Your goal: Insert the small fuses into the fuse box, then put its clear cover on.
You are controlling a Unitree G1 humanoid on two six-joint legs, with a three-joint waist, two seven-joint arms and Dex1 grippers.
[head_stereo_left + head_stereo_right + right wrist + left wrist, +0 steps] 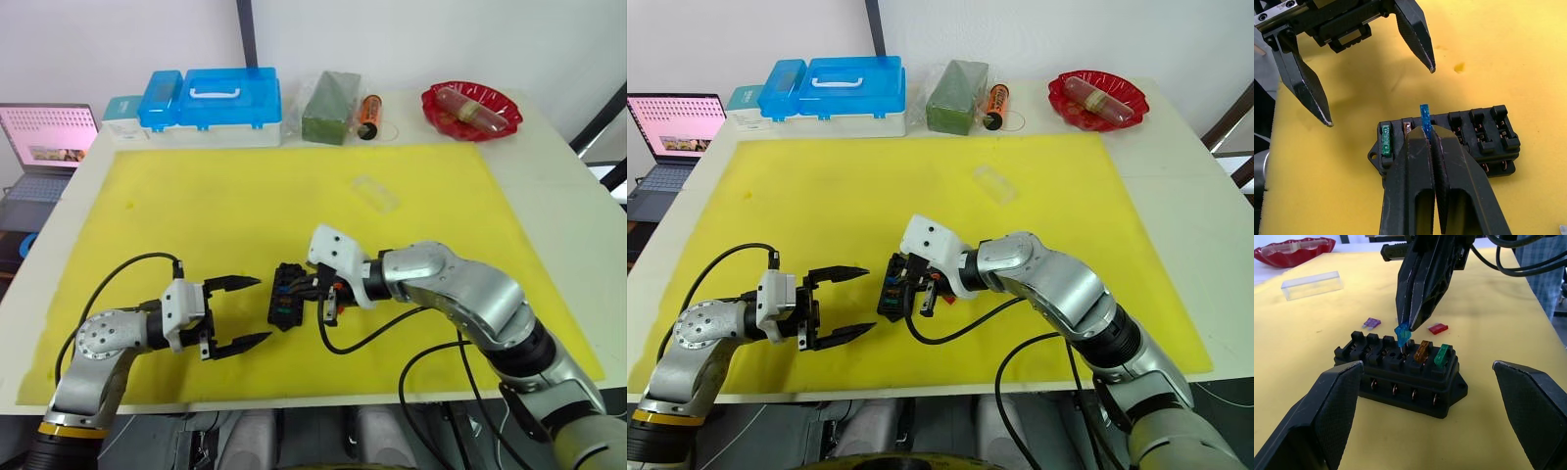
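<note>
The black fuse box [285, 297] lies on the yellow mat [196, 196] between my two grippers. An orange fuse [1422, 351] and a green fuse [1442, 355] stand in its slots. My right gripper [1404, 325] is shut on a blue fuse [1424, 116], whose blades are at the slot beside the orange one. A purple fuse [1371, 323] and a red fuse [1438, 328] lie loose on the mat behind the box. My left gripper [262, 310] stands open just left of the box, touching nothing. The clear cover [375, 193] lies farther back on the mat.
Along the table's far edge stand a blue-lidded case [220, 103], a wrapped green block [331, 108], an orange cylinder [369, 116] and a red bowl [470, 110]. A laptop [44, 147] sits off the table's left side.
</note>
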